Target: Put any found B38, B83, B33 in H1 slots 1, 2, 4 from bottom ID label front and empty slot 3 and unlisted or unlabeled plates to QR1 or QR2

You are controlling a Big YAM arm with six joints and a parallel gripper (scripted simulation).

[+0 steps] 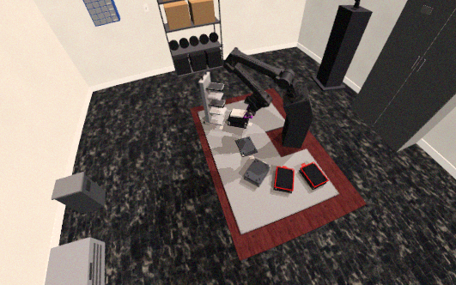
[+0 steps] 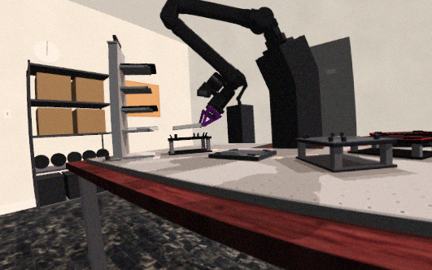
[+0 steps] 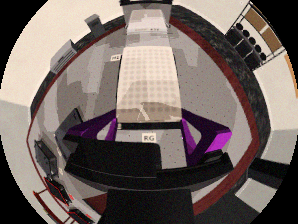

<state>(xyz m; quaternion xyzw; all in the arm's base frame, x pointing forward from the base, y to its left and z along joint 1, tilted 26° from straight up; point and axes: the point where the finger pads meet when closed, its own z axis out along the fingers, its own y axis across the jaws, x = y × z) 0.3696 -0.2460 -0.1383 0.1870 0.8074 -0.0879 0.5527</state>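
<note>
- Setting: a laboratory automation room, part storeroom.
- Bench [image 2: 220, 195]: red-edged, with a grey perforated deck carrying plate nests.
- Plate hotel [image 2: 115, 97]: a slotted tower stood on the deck.
- Robot arm [image 2: 203, 45]: black, mounted at the bench.
- Shelf rack [image 2: 30, 110]: held cardboard boxes.
- Cabinets [image 1: 421, 69]: tall, dark, against the wall.
</note>
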